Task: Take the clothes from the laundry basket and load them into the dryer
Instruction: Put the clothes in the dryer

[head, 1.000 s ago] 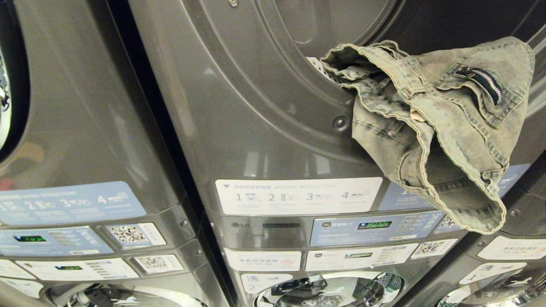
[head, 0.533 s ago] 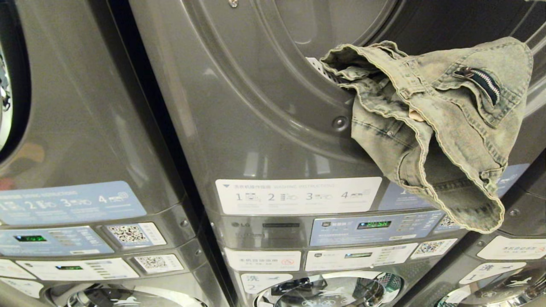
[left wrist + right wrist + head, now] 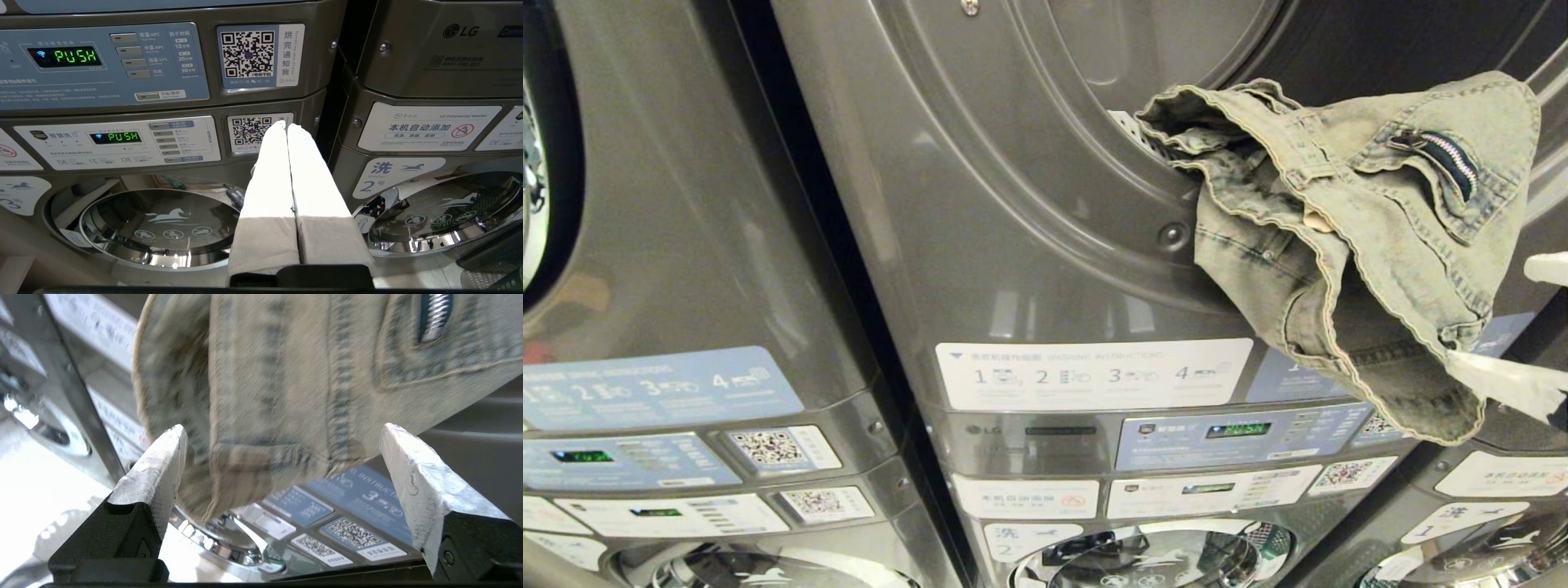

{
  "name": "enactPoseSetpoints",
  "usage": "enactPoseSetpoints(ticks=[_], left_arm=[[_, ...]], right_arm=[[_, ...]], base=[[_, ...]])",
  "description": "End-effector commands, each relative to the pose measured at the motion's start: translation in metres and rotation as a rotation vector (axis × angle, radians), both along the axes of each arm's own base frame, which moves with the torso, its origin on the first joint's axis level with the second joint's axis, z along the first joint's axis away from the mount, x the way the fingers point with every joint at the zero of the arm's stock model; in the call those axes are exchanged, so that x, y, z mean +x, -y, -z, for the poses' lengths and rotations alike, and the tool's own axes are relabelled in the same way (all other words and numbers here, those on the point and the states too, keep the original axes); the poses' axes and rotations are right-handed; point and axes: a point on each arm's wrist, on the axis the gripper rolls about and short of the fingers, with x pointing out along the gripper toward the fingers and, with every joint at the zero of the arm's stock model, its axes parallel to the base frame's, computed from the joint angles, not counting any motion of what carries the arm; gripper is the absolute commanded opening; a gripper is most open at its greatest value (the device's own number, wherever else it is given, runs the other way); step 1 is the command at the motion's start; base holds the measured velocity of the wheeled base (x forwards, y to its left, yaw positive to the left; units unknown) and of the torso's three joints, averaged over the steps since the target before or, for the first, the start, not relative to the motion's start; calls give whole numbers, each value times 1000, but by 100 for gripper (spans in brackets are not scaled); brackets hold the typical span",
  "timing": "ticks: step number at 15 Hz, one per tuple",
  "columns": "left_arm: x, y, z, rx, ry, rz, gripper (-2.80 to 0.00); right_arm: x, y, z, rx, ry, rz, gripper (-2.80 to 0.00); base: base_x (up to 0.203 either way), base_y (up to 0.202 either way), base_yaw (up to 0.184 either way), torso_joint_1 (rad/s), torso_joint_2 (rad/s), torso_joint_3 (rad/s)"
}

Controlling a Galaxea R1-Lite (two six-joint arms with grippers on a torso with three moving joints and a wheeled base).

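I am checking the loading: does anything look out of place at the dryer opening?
Yes. The denim garment is not fully inside the dryer: it drapes over the lower edge of the opening and hangs down over the instruction labels. The right gripper, fingers wide apart, is just to the right of its hanging lower part.

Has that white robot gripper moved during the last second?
Yes. The right gripper, absent from the head view before, has come in at the right edge, jaws open, beside the denim garment hanging from the dryer.

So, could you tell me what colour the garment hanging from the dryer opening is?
Pale grey-green washed denim garment, clearest in the head view.
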Motion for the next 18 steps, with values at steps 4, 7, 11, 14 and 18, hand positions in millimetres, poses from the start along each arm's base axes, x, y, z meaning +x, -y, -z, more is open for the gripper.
enactPoseSetpoints(ticks=[4,7,11,14,18], left_arm=[[0,0,0,0,0,-1,-280],[0,0,0,-1,0,-1,-280],[0,0,0,-1,0,-1,-280],[0,0,0,-2,0,-1,-280],[0,0,0,-1,0,-1,-280]], right_arm=[[-2,-1,9,-17,-17,-12,0],[10,-6,16,-34,-32,27,0],[22,-11,20,-34,-20,62,-280],[26,-13,22,-43,-33,64,-280],[26,-13,14,-32,-7,66,-280]], base=[[0,0,0,0,0,0],[0,0,0,0,0,0],[0,0,0,0,0,0],[0,0,0,0,0,0],[0,0,0,0,0,0]])
